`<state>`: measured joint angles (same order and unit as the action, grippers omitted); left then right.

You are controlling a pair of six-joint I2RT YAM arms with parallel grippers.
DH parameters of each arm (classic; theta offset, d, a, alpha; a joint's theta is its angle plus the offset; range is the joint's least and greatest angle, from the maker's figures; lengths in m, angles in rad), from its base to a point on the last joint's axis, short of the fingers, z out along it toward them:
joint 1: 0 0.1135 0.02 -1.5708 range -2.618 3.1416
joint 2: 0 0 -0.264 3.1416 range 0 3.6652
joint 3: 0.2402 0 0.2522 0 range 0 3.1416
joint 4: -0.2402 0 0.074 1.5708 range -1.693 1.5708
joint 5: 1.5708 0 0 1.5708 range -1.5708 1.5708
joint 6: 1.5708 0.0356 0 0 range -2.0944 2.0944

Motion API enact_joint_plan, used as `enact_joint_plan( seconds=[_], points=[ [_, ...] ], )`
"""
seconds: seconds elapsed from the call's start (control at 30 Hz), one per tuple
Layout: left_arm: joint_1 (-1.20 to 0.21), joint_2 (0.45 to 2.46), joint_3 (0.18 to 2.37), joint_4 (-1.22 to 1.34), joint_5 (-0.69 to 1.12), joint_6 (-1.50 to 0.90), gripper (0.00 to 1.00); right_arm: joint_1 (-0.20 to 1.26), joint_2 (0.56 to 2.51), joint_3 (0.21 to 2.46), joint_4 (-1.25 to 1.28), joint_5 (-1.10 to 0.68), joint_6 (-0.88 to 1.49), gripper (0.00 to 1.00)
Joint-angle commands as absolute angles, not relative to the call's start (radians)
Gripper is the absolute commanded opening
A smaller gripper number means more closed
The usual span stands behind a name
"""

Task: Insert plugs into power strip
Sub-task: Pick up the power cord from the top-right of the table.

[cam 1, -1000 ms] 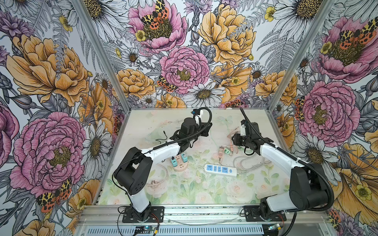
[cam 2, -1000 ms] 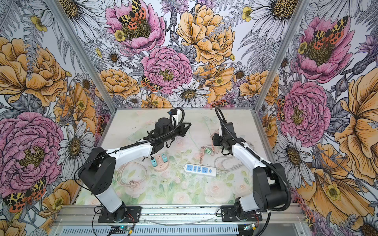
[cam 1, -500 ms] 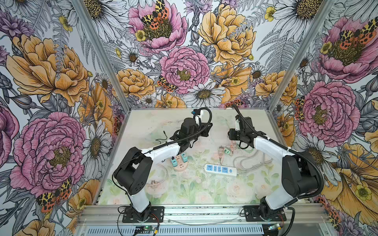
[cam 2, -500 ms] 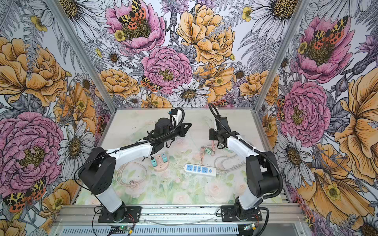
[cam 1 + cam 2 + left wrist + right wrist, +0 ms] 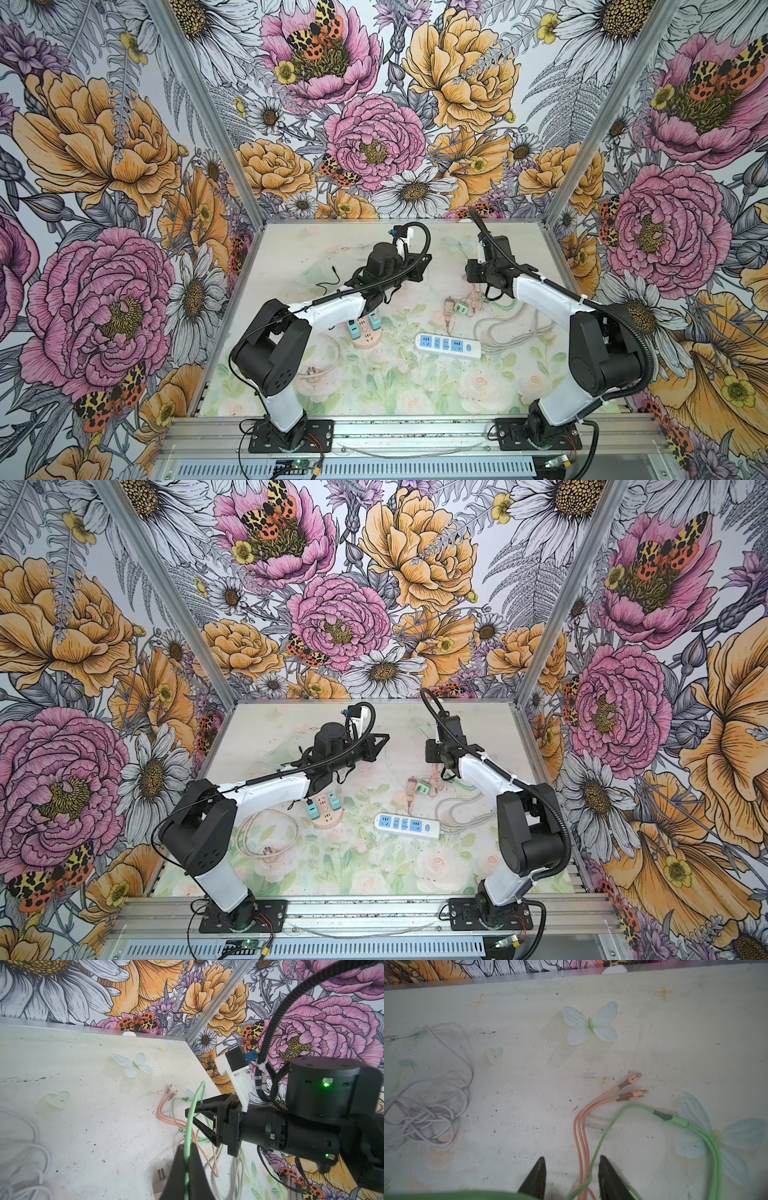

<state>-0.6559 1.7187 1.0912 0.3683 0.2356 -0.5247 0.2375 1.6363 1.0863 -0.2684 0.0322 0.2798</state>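
The left pincer point(image 5: 186, 1148) is shut tight on the thin green cable point(image 5: 189, 1122). The right pincer point(image 5: 571, 1159) is part way open. The green cable and the pink cable point(image 5: 579, 1136) run between its two fingers point(image 5: 538, 1176), but it is not pinching them. The green plug point(image 5: 460, 308) and the pink-brown plug point(image 5: 448, 305) lie side by side on the desk point(image 5: 374, 386), between the two arms. They are near the white power strip point(image 5: 446, 345), on its far side. One teal plug point(image 5: 354, 331) and a second teal plug point(image 5: 375, 321) stand in a round pink socket block point(image 5: 365, 340) by the left arm.
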Motion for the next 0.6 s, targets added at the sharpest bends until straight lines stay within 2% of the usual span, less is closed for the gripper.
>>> enact_joint_plan(
  seconds=[0.0,0.07,0.13,0.57],
  points=[
    [-0.646,1.691,1.065,0.416,0.268,-0.523,0.04,0.241,1.623,1.134,-0.252,0.101,0.261,0.29],
    [-0.646,1.686,1.058,0.416,0.269,-0.522,0.04,0.242,1.626,1.152,-0.254,0.12,0.263,0.1],
    [-0.646,1.684,1.052,0.417,0.267,-0.522,0.04,0.243,1.613,1.163,-0.253,0.138,0.268,0.0],
    [-0.643,1.702,1.025,0.454,0.248,-0.539,0.04,0.251,1.43,1.266,-0.325,0.194,0.206,0.0]
  ],
)
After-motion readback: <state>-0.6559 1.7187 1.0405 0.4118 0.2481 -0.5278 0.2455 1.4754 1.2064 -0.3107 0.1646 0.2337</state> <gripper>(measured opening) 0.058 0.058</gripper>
